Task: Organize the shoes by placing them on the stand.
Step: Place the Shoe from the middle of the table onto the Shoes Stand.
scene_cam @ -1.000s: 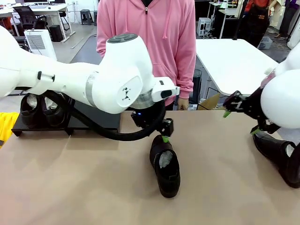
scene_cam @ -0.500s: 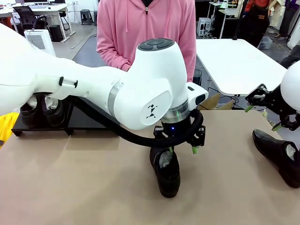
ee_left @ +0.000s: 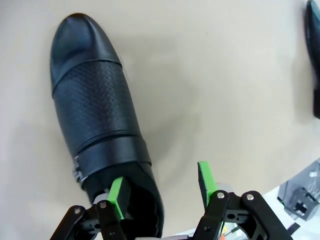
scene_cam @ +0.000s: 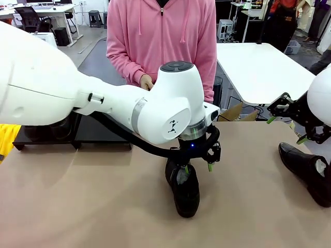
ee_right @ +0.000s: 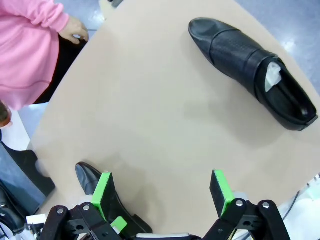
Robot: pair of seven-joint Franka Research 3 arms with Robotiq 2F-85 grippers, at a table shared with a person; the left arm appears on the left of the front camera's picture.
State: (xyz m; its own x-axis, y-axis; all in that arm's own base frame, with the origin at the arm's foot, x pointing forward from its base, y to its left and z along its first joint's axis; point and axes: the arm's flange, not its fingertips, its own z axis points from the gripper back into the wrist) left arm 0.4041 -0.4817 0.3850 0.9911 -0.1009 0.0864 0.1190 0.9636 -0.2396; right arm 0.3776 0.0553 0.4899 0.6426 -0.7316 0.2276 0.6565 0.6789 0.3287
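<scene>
Black perforated leather is showing close up in the left wrist view, where a buckled shoe (ee_left: 95,115) is lying on the tan table (ee_left: 225,100). The left gripper (ee_left: 160,190) is spread wide over its heel, one green pad (ee_left: 116,196) dipping at the opening and the other hanging outside over bare tabletop. Whether either is touching cannot be told.

The right wrist view is looking down past the right gripper (ee_right: 161,192), jaws apart and holding nothing, at a smooth-capped shoe with white paper stuffed inside (ee_right: 250,70). Another glossy toe (ee_right: 86,176) is lying just beside one pad.

From the front, the buckled shoe is pointing its toe away from the camera at mid-table, under the left gripper. A second shoe (scene_cam: 309,173) is lying at the right edge, with the right gripper hovering above it.

Farther back, the matte-black stand (scene_cam: 103,135) is sitting at the far left behind the left arm, well apart from both shoes. A person (scene_cam: 160,41) in a pink hoodie is standing at the far side. White tables (scene_cam: 258,67) and grey floor are stretching beyond.
</scene>
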